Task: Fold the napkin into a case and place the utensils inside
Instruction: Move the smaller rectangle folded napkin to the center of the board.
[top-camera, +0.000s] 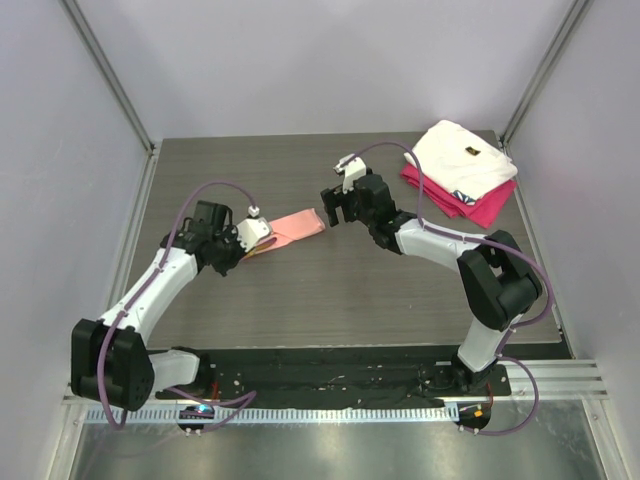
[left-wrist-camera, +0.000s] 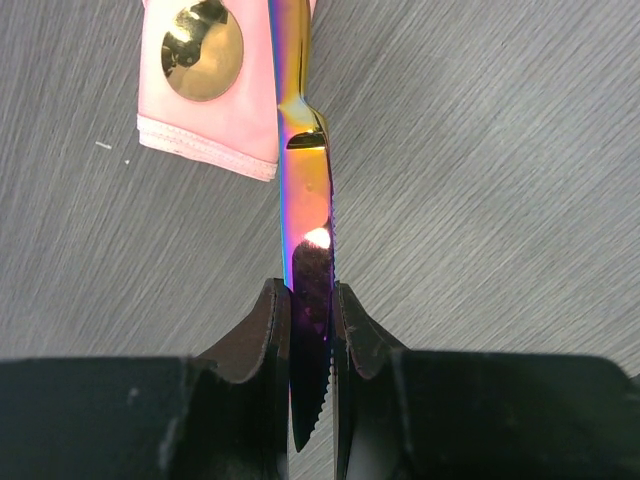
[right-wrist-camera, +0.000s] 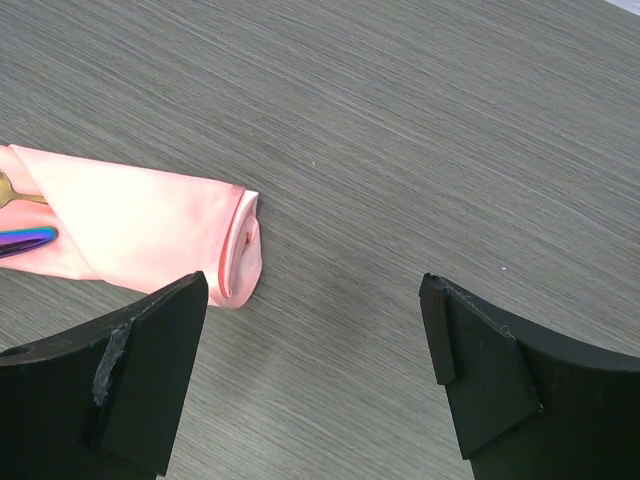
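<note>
One knife (left-wrist-camera: 306, 200) clamped in left gripper (left-wrist-camera: 312, 300), at napkin (left-wrist-camera: 240, 125) edge; right gripper (right-wrist-camera: 312, 300) wide, empty.

Left arm (top-camera: 150, 285): base at near left, elbow low, forearm reaching forward and to the right, close over the tabletop (top-camera: 330, 290). Left gripper (left-wrist-camera: 312, 300): fingers (left-wrist-camera: 262, 335) nearly together, clamped on the serrated blade of a knife (left-wrist-camera: 305, 200) that sticks forward out of the grip.

Right arm (top-camera: 440, 240): elbow raised at the right, forearm reaching left toward centre. Right gripper (right-wrist-camera: 312, 295): fingers (right-wrist-camera: 150, 370) spread wide, nothing between them. Tips appear to be off the tabletop; the wrist view does not settle it.
</note>
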